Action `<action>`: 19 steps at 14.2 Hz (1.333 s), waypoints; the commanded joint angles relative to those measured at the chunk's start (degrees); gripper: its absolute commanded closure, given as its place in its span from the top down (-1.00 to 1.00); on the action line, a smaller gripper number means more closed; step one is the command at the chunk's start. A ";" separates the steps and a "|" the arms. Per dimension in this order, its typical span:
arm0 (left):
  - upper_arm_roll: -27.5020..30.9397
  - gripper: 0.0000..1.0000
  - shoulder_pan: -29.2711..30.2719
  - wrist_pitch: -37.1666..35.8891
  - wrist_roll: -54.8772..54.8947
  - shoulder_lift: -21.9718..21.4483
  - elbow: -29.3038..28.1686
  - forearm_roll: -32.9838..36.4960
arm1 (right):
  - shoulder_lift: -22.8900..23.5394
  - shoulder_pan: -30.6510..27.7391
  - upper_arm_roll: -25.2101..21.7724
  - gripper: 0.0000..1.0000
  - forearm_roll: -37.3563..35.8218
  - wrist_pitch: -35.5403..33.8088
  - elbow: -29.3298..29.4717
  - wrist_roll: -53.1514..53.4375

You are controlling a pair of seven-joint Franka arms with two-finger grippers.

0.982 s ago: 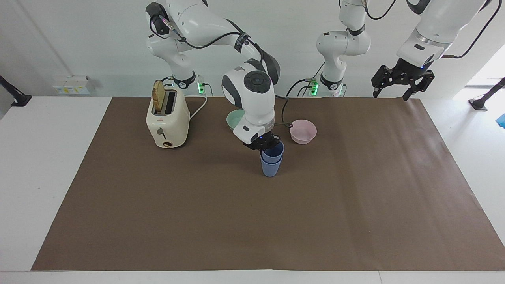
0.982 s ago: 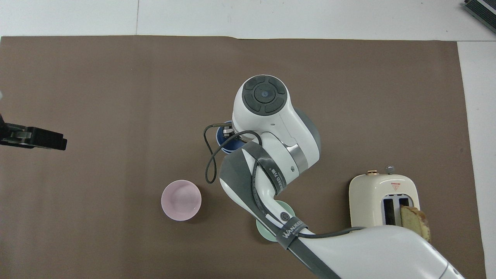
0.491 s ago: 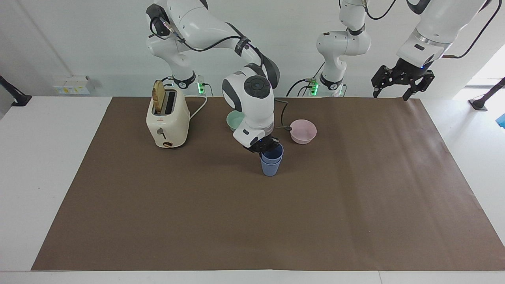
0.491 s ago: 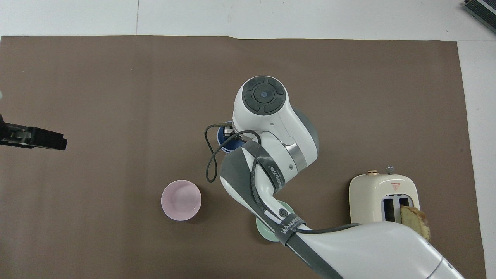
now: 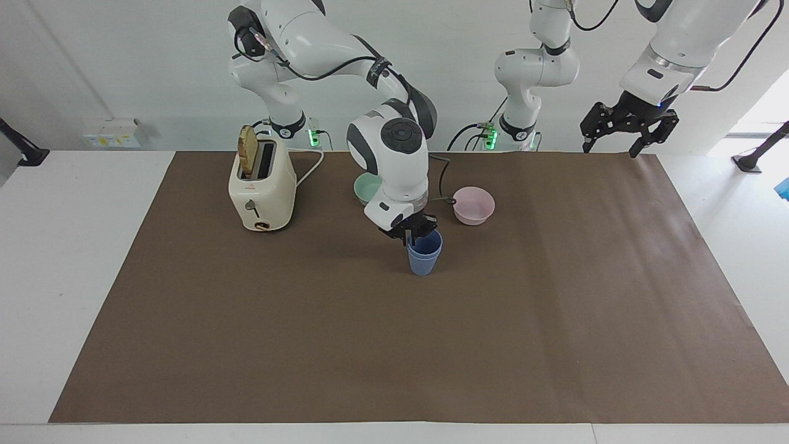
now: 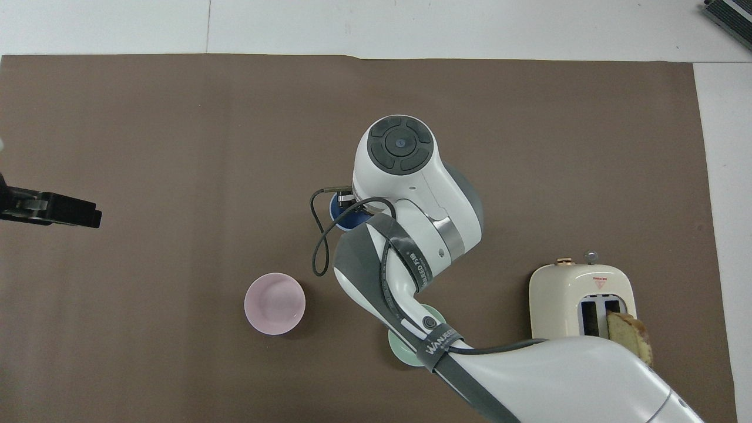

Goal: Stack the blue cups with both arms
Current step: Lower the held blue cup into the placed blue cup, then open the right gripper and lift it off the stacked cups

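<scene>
The two blue cups [image 5: 424, 258] stand nested as one stack in the middle of the brown mat, farther from the robots than the two bowls. Only one rim shows. My right gripper [image 5: 414, 233] hangs right at the stack's rim, with its fingers apart and one finger inside the cup. In the overhead view the right arm's wrist covers the gripper, and only a sliver of the blue cups [image 6: 341, 212] shows. My left gripper [image 5: 619, 145] waits open and empty, raised over the mat's edge at the left arm's end, and it also shows in the overhead view [image 6: 59, 210].
A cream toaster [image 5: 262, 188] with a slice of bread in it stands toward the right arm's end. A pale green bowl [image 5: 367, 187] and a pink bowl [image 5: 473, 205] sit nearer to the robots than the cups. The right arm's cable loops beside the pink bowl.
The upper blue cup, held partly raised in the lower one, has dropped fully into it. The right gripper's fingers have parted. The left arm has not moved.
</scene>
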 commanded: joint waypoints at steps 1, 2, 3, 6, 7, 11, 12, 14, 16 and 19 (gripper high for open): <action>-0.22 1.00 0.44 -1.04 0.38 -0.52 0.07 0.87 | -0.35 -0.62 0.50 -0.59 -0.96 -0.78 0.00 0.05; -0.22 1.00 0.44 -1.04 0.38 -0.52 0.07 0.96 | -0.44 -0.36 0.33 -0.48 -1.05 -1.74 0.27 0.05; -0.22 1.00 0.44 -1.04 0.38 -0.52 -0.01 0.96 | -0.79 -0.62 0.24 -0.16 -0.96 -2.79 0.44 -0.04; -0.22 1.00 0.44 -1.04 0.38 -0.52 0.07 0.96 | -2.10 -1.85 0.33 1.00 -1.40 -4.73 1.68 -0.22; -0.22 1.00 0.44 -1.04 0.38 -0.52 0.07 0.96 | -2.81 -2.20 0.07 1.00 -1.31 -5.61 1.68 -0.39; -0.22 1.00 0.44 -1.04 0.38 -0.52 0.07 0.96 | -6.23 -7.55 0.15 1.00 -0.52 -12.37 4.05 -6.18; -0.22 1.00 0.44 -1.04 0.38 -0.52 0.07 0.96 | -7.46 -8.96 0.15 1.00 -0.35 -13.34 3.96 -7.76; -0.22 1.00 0.44 -1.04 0.38 -0.52 0.07 0.96 | -9.31 -11.60 0.07 1.00 -0.43 -15.54 3.96 -10.92; -0.22 1.00 0.44 -1.04 0.38 -0.52 -0.02 0.96 | -10.98 -14.14 -0.11 1.00 -0.61 -16.69 3.96 -15.14; -0.22 1.00 0.44 -1.04 0.38 -0.52 -0.01 0.96 | -13.88 -18.98 -0.20 1.00 -1.05 -20.02 3.79 -21.73</action>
